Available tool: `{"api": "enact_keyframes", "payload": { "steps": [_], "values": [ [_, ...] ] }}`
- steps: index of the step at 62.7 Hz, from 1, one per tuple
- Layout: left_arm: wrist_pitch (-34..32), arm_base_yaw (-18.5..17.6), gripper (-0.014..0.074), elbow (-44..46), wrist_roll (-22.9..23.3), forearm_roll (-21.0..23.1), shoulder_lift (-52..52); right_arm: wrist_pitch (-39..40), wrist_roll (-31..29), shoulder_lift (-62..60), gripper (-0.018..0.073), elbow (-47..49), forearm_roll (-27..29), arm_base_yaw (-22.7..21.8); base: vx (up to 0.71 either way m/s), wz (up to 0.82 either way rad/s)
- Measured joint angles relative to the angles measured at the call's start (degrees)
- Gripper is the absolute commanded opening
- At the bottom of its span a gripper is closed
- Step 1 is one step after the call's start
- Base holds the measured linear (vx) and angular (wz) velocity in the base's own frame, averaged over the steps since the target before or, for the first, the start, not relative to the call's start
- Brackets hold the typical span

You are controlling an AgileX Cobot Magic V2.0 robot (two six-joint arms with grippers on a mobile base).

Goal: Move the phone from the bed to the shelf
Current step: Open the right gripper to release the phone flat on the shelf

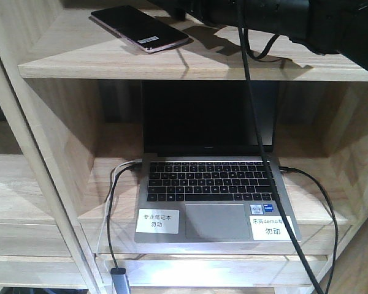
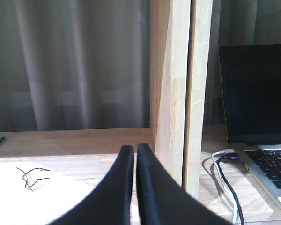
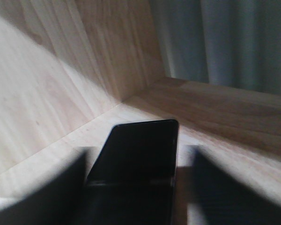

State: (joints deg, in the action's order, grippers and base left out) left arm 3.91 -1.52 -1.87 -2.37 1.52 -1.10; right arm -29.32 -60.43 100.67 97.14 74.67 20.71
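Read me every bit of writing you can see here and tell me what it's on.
"专业笔记本 勿动": white label on the laptop palm rest, left of the trackpad.
"勿动": white label on the right; its upper line is partly blurred, maybe "demo".
Blue sticker near the keyboard: too small to read.
Sticker on the phone: unreadable.

- The shelf [image 1: 67, 61] is pale wood with visible grain, built of thick boards.
- On its upper board lies the phone [image 1: 139, 27], flat and set at an angle.
- On the board below stands an open silver laptop [image 1: 211, 190], cables [image 1: 110, 208] trailing beside it.
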Motion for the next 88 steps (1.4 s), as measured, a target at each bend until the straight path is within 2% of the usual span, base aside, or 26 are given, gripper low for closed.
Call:
{"api": "enact_keyframes", "payload": {
  "steps": [5,16,29,35,42,47,54,72,88],
  "values": [
    [0.00,0.00,0.0001,0.00,0.00,0.00,0.00,0.77,0.00,0.00,0.0725,0.00,-0.61,0.00,0.00,0.00],
    [0.00,0.00,0.0001,0.00,0.00,0.00,0.00,1.08,0.00,0.00,0.0708,0.00,-3.21,-0.06,0.00,0.00],
    [0.00,0.00,0.0001,0.00,0.00,0.00,0.00,1.08,0.00,-0.73,0.0643,0.00,-3.93,-0.06,0.00,0.00],
    [0.00,0.00,0.0001,0.00,0.00,0.00,0.00,1.08,0.00,-2.23,0.0574,0.00,-4.11,-0.06,0.00,0.00],
    [0.00,0.00,0.0001,0.00,0.00,0.00,0.00,0.77,0.00,-4.38,0.0425,0.00,-5.12,-0.06,0.00,0.00],
    [0.00,0.00,0.0001,0.00,0.00,0.00,0.00,0.23,0.00,-6.23,0.0265,0.00,-6.69,-0.06,0.00,0.00],
    [0.00,0.00,0.0001,0.00,0.00,0.00,0.00,-1.37,0.16,-8.87,-0.0016,0.00,-9.64,-0.06,0.00,0.00],
    [0.00,0.00,0.0001,0.00,0.00,0.00,0.00,-5.51,6.16,-16.58,-0.0006,-2.24,-19.36,-0.06,0.00,0.00],
    [0.00,0.00,0.0001,0.00,0.00,0.00,0.00,3.78,6.50,-29.60,-0.0005,-21.47,-21.49,-0.06,0.00,0.00]
  ]
}}
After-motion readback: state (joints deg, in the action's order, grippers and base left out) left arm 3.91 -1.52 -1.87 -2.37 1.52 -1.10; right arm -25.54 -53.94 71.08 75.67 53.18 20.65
